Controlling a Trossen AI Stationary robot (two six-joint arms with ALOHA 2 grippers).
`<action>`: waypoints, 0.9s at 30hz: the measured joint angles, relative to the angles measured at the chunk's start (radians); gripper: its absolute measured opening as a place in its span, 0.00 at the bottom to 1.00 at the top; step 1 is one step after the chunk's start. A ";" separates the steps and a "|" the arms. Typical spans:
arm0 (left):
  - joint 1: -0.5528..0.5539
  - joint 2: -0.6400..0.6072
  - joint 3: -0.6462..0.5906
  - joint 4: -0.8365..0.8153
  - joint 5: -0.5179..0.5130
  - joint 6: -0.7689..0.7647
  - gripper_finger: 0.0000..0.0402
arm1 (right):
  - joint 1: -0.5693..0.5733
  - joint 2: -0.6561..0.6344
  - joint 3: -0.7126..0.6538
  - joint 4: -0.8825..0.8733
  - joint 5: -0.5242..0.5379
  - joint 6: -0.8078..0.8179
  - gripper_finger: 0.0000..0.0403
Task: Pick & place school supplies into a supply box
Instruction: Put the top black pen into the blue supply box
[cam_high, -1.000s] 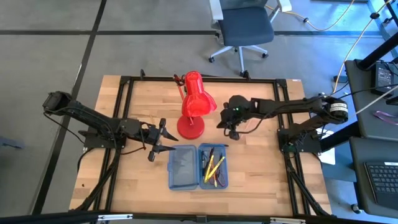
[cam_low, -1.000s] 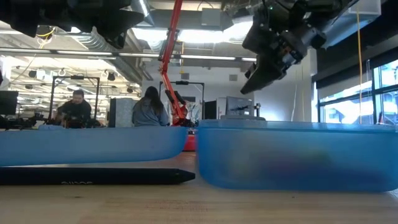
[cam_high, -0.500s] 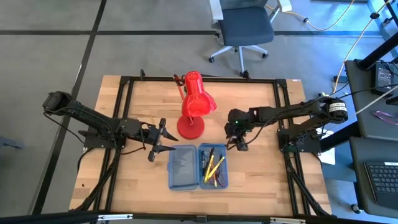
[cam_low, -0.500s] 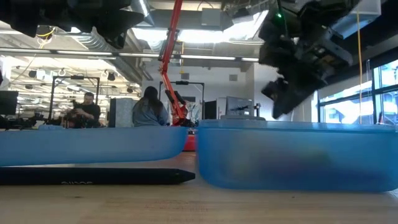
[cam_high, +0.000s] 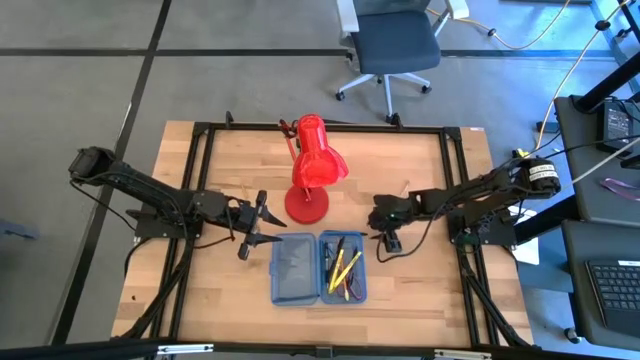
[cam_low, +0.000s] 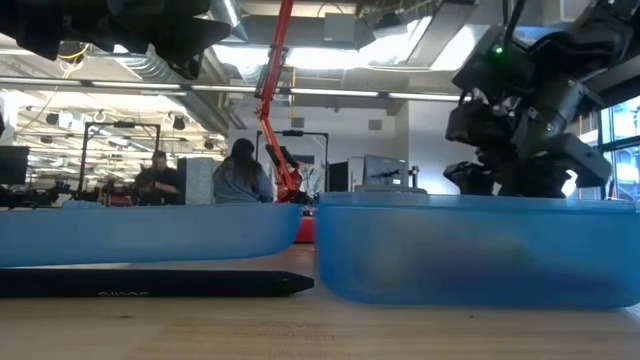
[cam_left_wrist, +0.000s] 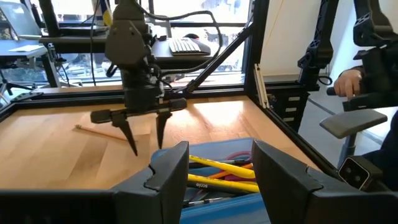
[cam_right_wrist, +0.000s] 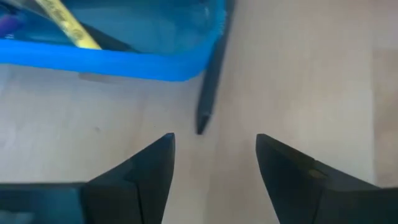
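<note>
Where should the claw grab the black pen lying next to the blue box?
Probably mid-shaft, from straight above: the black pen lies flat on the table beside the blue box, and the open right claw hangs over its tip.

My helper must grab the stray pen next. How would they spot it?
Find the blue case mid-table; the right gripper hovers open off its corner. On the bare wood just outside the case wall lies a thin dark pen; unlike the yellow pencil, it is not in the case.

Two dark jointed arms, tapered black fingers (cam_right_wrist: 134, 177) (green light glowing).
</note>
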 joint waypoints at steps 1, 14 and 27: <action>0.000 0.000 0.000 -0.001 0.000 0.000 0.42 | 0.008 0.000 -0.008 0.020 0.000 0.001 0.57; 0.000 0.000 0.000 -0.021 -0.017 0.000 0.42 | 0.051 0.083 -0.035 0.186 0.096 0.022 0.57; 0.000 0.000 0.000 -0.027 -0.019 0.000 0.42 | 0.046 0.186 -0.031 0.338 0.122 0.028 0.54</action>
